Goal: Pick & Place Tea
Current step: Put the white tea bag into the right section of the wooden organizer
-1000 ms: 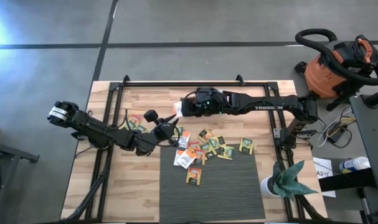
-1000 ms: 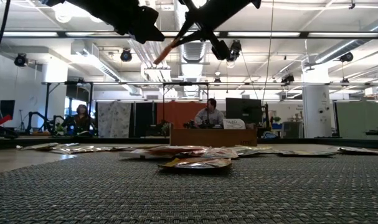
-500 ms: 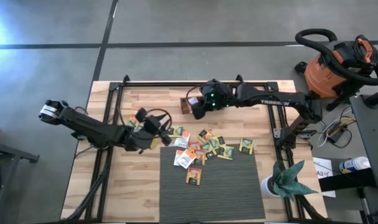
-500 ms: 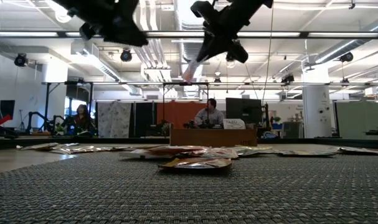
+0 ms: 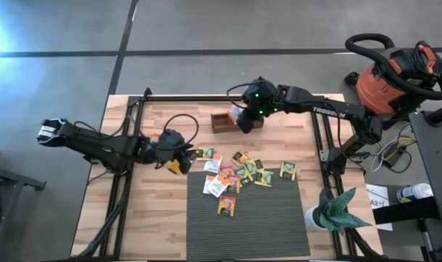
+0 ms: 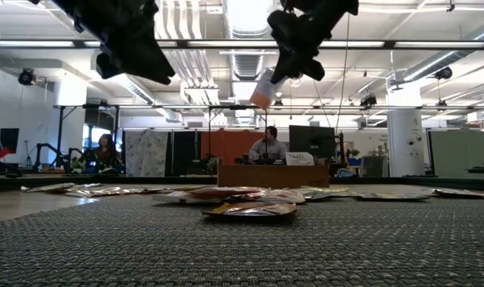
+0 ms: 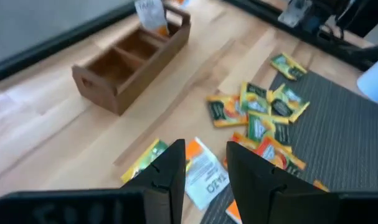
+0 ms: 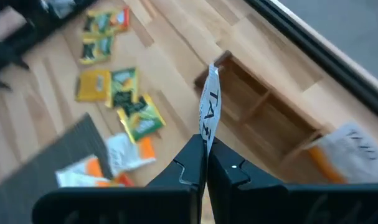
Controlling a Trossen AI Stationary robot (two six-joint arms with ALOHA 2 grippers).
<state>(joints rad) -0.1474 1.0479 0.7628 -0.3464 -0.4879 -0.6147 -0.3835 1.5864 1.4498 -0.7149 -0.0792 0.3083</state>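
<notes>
The right gripper [image 8: 204, 163] is clamped on a white tea sachet [image 8: 209, 111], pinching its lower edge so the packet stands up edge-on between the fingers. It hangs over the far middle of the table, just above the wooden tray [image 5: 222, 122], toward the tray's right end. One white-and-orange sachet [image 8: 344, 148] already lies in an end compartment; the other two compartments look empty.

This reads as the placing step — the packet is carried and not yet let go. The next move calls for lining the sachet up over one compartment, lowering it between the dividers and then parting the fingers, since the thin packet could catch on a wall or tip outside.

The left gripper [image 7: 204, 168] hovers well above the left side of the table with its fingers apart and nothing between them, above a white sachet [image 7: 206, 176] at the left edge of the loose tea pile [image 5: 244, 172]. That pile lies nearer than the tray, spread across the wood and the far edge of the dark mat [image 5: 264, 225] — well apart from the right gripper.
</notes>
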